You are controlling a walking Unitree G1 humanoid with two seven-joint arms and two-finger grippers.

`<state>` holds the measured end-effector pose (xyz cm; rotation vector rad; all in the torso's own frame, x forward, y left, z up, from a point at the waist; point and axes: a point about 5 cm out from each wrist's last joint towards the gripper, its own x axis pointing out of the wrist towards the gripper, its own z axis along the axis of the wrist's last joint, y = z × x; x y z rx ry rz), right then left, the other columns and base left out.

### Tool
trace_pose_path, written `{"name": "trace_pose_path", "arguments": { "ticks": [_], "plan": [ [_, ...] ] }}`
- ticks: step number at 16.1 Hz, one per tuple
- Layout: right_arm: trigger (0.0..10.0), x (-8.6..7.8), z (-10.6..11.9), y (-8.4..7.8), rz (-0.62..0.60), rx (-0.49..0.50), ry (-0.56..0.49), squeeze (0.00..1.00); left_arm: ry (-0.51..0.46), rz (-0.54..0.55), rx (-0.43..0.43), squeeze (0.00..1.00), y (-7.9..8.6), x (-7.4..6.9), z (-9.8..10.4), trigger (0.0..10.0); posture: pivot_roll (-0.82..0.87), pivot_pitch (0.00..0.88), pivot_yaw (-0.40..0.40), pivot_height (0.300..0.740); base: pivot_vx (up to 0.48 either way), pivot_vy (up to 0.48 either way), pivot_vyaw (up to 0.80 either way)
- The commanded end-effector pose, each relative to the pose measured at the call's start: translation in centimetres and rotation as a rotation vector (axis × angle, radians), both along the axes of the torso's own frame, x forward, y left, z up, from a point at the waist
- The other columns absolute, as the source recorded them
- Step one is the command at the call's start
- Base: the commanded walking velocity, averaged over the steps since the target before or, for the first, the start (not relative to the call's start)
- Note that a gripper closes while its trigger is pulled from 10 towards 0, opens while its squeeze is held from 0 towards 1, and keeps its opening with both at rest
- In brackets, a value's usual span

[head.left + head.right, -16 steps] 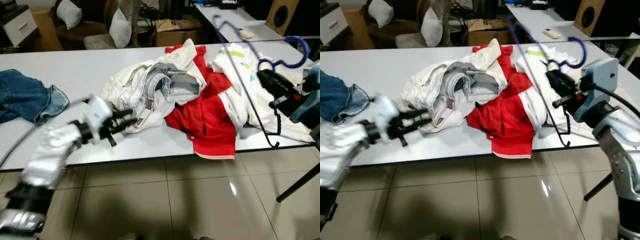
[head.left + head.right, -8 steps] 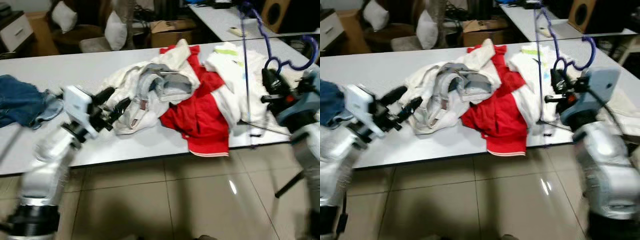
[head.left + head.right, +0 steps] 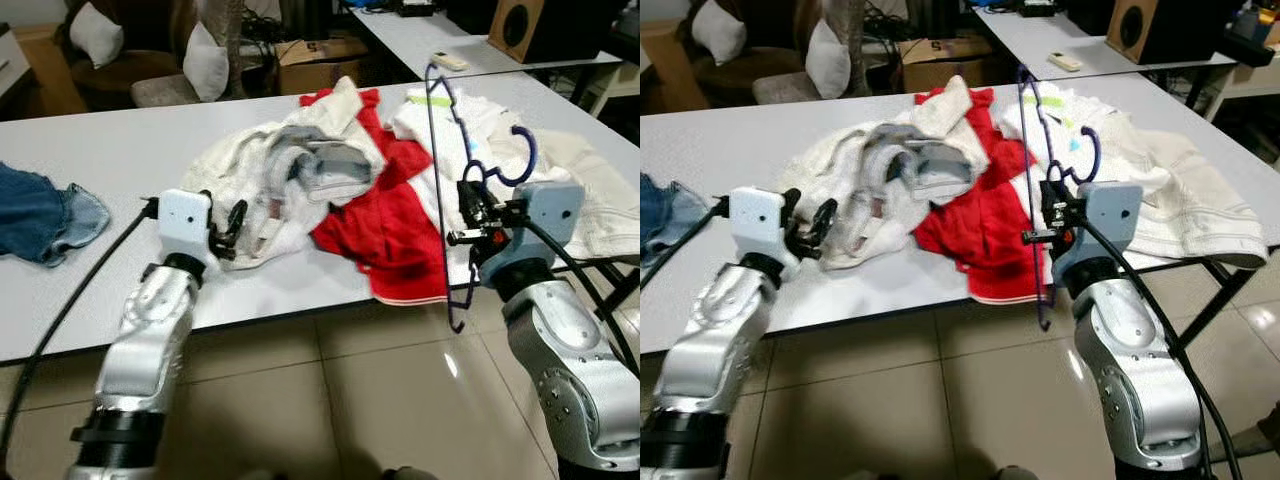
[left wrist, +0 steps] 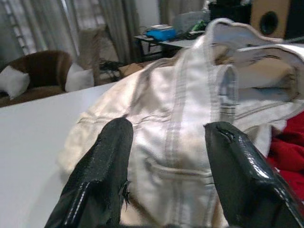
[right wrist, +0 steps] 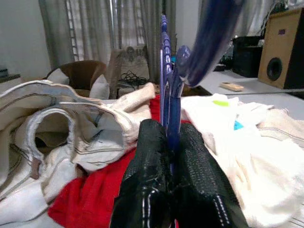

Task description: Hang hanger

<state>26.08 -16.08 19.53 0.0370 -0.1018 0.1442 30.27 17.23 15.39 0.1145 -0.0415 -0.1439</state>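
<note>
A dark blue wire hanger [image 3: 531, 160] stands upright over the table's front edge, its hook pointing right. My right gripper [image 3: 468, 207] is shut on it just below the hook; the right wrist view shows both fingers [image 5: 151, 156] pressed against the blue wire [image 5: 165, 71]. My left gripper [image 3: 228, 226] is open at the left edge of a crumpled white garment [image 3: 300, 170]. In the left wrist view that garment [image 4: 175, 142] lies just beyond the spread fingertips [image 4: 116, 142]. A red shirt [image 3: 390, 230] and a white shirt [image 3: 470, 130] lie behind the hanger.
The clothes lie on a long white table [image 3: 120, 140], with blue jeans [image 3: 40, 210] at its left end and a cream garment [image 3: 600, 200] at its right. Behind stand a cardboard box [image 3: 315, 62], cushioned chairs and a second table with a speaker [image 3: 530, 28]. Tiled floor lies in front.
The camera has shifted. My right gripper has swung the hanger from a slant to upright and brought it lower and to the left. My left gripper has turned at the white garment's edge.
</note>
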Motion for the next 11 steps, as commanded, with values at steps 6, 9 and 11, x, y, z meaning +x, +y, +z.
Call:
{"name": "trace_pose_path", "arguments": {
  "ticks": [6, 9, 11],
  "plan": [
    [10.0, 1.4, 1.5, 1.8, 0.1, 0.038, -0.097, 0.0, -0.006, 0.051, 0.056, 0.32, -0.2, 1.0, 0.5, 10.0, -0.12, 0.0, 0.054, 0.74, 0.0, 0.419, 0.0],
    [10.0, 1.1, 0.8, 2.9, 0.14, 0.057, -0.069, 0.0, -0.005, 0.057, 0.06, 0.31, -0.2, 1.0, 0.6, 10.0, -0.13, 0.0, 0.061, 0.74, 0.0, 0.416, 0.0],
    [10.0, 0.7, 0.6, 3.1, 0.167, 0.067, -0.061, 0.0, -0.007, 0.04, 0.058, 0.32, -0.5, 1.1, 0.7, 10.0, -0.14, 0.0, 0.068, 0.74, 0.0, 0.401, 0.0]
  ]
}}
